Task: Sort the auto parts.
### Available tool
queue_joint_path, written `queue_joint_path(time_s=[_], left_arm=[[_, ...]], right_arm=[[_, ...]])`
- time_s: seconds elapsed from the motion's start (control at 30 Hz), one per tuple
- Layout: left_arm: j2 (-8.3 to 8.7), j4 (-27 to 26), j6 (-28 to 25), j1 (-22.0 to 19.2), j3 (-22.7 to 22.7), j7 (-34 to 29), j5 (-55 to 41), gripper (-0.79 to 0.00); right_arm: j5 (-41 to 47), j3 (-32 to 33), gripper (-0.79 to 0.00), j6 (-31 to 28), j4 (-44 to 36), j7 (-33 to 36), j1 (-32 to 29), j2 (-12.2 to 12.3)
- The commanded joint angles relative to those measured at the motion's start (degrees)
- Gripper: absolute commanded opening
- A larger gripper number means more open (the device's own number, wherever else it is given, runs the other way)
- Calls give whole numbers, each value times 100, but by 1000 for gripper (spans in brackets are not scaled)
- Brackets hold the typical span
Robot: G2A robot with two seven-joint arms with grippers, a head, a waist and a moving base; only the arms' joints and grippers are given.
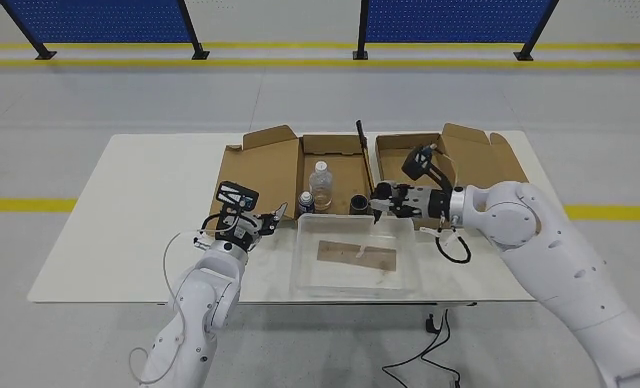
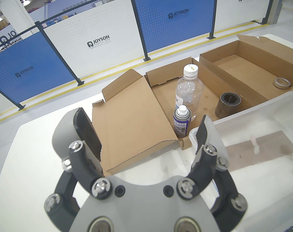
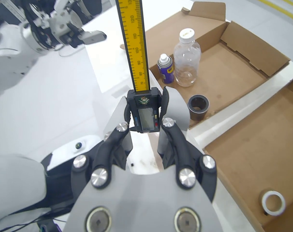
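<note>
My right gripper (image 3: 144, 105) is shut on a digital caliper (image 3: 134, 37) with a yellow scale, held over the far edge of the clear plastic bin (image 1: 300, 258). In the top view the caliper (image 1: 364, 158) rises as a dark bar between the two cardboard boxes, held by the right gripper (image 1: 385, 200). My left gripper (image 2: 146, 131) stands open and holds nothing, high over the table by the bin's left corner (image 2: 192, 134). The middle box (image 1: 335, 163) holds a clear bottle (image 2: 188, 90), a blue spray can (image 2: 182, 121) and a black cylindrical sleeve (image 2: 227, 105).
The right cardboard box (image 3: 245, 150) holds a metal ring (image 2: 282, 82). A brown sheet (image 1: 357, 255) lies on the bin's floor. The box's opened lid (image 2: 132, 124) lies flat on the table just beyond the left gripper. Bare tabletop (image 1: 140, 208) extends to the left.
</note>
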Motion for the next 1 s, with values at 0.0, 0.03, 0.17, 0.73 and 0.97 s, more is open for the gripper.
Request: queue_joint_path(time_s=[0.0,0.03,0.17,0.73,0.97], left_arm=[[0,0,0,0,0,0,0,0],[0,0,0,0,0,0,0,0],[0,0,0,0,0,0,0,0],[0,0,0,0,0,0,0,0],[0,0,0,0,0,0,0,0]], right_arm=[[182,13,-785,-22,86,5,-24,-10],[271,13,-785,-13,115,7,-33,-19],[491,-6,-785,71,237,29,-34,-62],[155,30,-785,1487,540,73,124,-191],[-775,66,-785,3546,391,-40,172,-226]])
